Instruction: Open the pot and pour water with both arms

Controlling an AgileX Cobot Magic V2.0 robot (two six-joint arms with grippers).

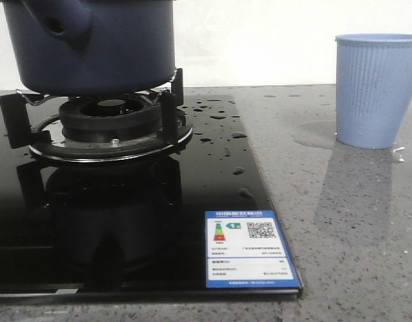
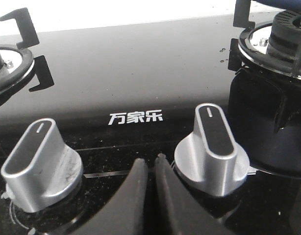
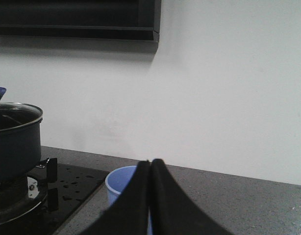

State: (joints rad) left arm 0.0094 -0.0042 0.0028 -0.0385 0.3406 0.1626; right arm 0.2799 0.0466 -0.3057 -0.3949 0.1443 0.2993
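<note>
The pot [image 1: 92, 43] sits up on the burner grate [image 1: 98, 117] at the left of the black glass hob [image 1: 213, 181], its stub handle [image 1: 62, 20] pointing toward the camera in the front view. Water [image 1: 219, 117] beads in shiny droplets across the glass just right of the burner, and a thin glossy puddle [image 1: 313, 133] lies on the grey tabletop [image 1: 353, 235] against the foot of the light blue ribbed cup [image 1: 377, 90], which stands upright, well apart from the pot. Over on the left wrist view, the left gripper [image 2: 153, 166] hovers low between two silver control knobs [image 2: 212, 147], jaws pressed together with nothing between them. The right gripper [image 3: 150, 169] is up above the tabletop, jaws likewise closed tight and empty, with the cup's rim [image 3: 118, 178] just behind its tips and the pot off to one side, a glass lid [image 3: 15, 108] resting on it.
</note>
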